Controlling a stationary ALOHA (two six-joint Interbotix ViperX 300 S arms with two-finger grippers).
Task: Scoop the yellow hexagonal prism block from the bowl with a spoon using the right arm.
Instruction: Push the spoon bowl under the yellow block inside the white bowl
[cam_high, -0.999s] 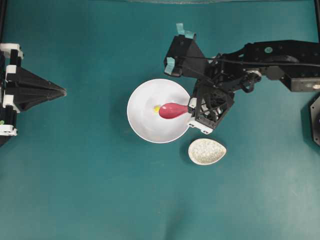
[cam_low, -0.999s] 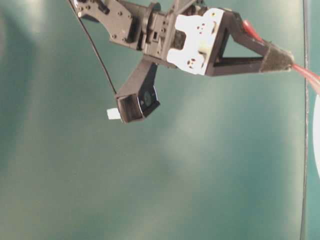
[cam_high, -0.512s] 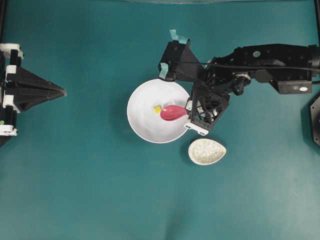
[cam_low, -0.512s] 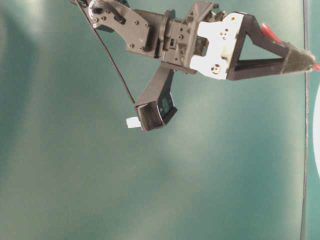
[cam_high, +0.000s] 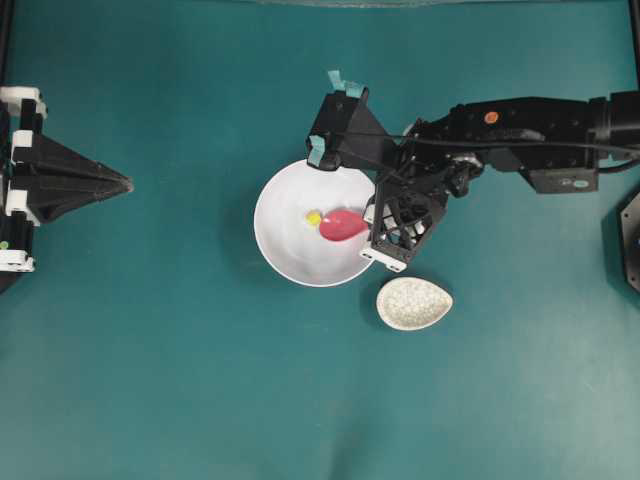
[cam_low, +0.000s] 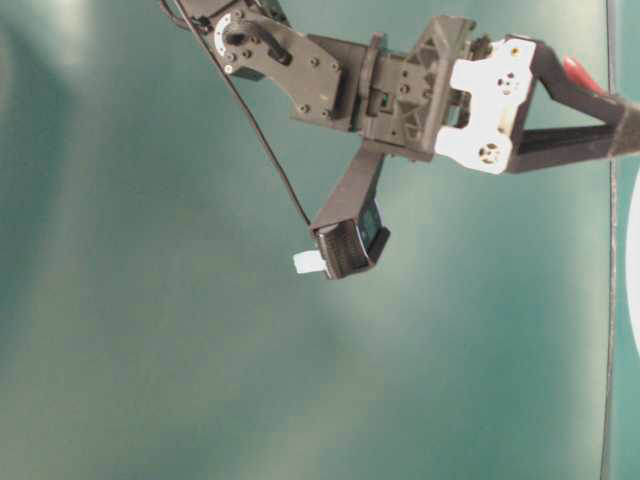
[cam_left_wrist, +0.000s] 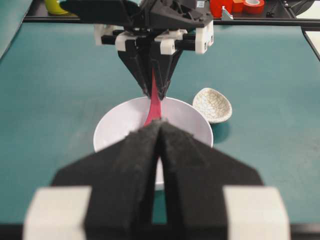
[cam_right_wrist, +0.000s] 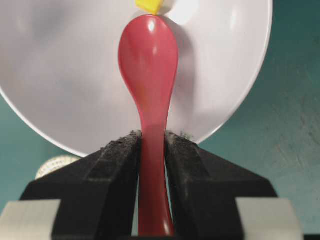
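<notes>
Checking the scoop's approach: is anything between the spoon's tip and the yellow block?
Nothing: in the right wrist view the spoon tip sits right at the yellow block, only white bowl around them.

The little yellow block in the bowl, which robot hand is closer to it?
Right. The right gripper holds the spoon beside the yellow block; the left gripper sits far off at the table's edge.

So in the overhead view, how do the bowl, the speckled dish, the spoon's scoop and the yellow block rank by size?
Largest to smallest:
1. bowl
2. speckled dish
3. spoon's scoop
4. yellow block
</notes>
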